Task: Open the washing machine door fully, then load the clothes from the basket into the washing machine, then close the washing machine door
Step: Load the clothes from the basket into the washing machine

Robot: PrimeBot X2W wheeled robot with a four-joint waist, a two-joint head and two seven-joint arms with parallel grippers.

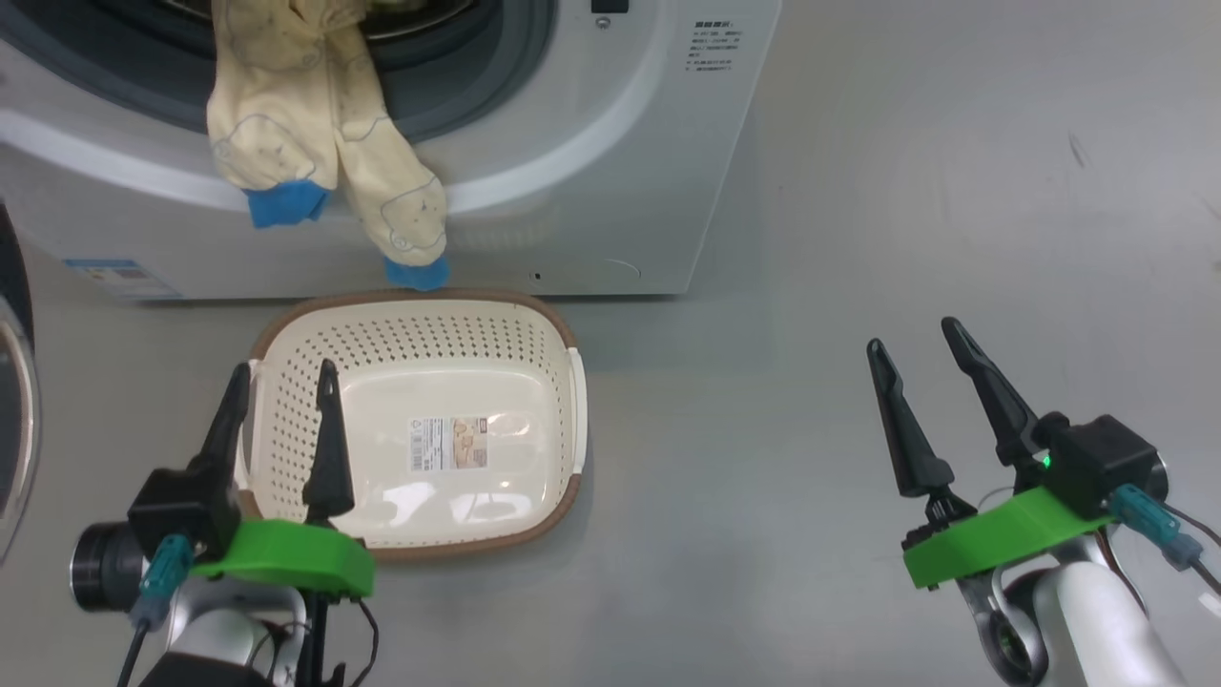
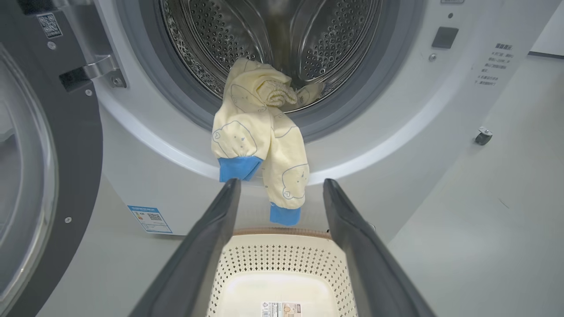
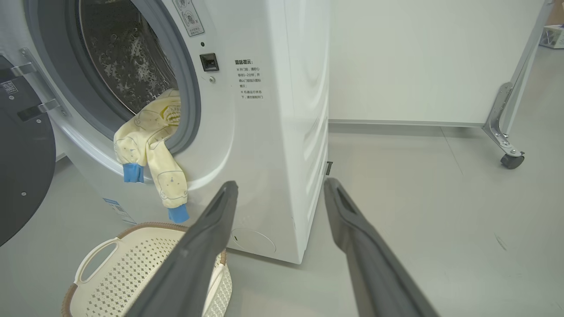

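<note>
The left gripper (image 1: pixel 285 367) stands open and holds nothing. Its 2 fingers are spread over the near left part of the basket (image 1: pixel 420 298). The right gripper (image 1: pixel 911 334) is also open and empty, well apart from the basket and above bare floor (image 1: pixel 858 191) to the right of the washing machine (image 1: pixel 591 191).

The basket sits on the floor just in front of the machine. It holds no clothes, only the label sticker (image 1: pixel 448 444) on its base.

The clothes (image 1: pixel 324 124) are 1 cream-yellow garment draped over the lower lip of the machine's opening. Its upper part lies inside, on the edge of the steel drum (image 2: pixel 326 39). 2 legs with blue cuffs hang down the white front across the grey gasket (image 2: pixel 150 66). The lower cuff hangs just above the far rim of the basket.

The door (image 2: pixel 79 145) is swung wide to the left, clear of the opening, so step 1 looks done. Step 2 is only partly done: the basket is emptied, but the garment is about half in and half out. As I judge it, what is left is to push or lift the hanging legs fully into the drum, and only then swing the door shut. Closing it now would likely trap fabric against the gasket.
</note>
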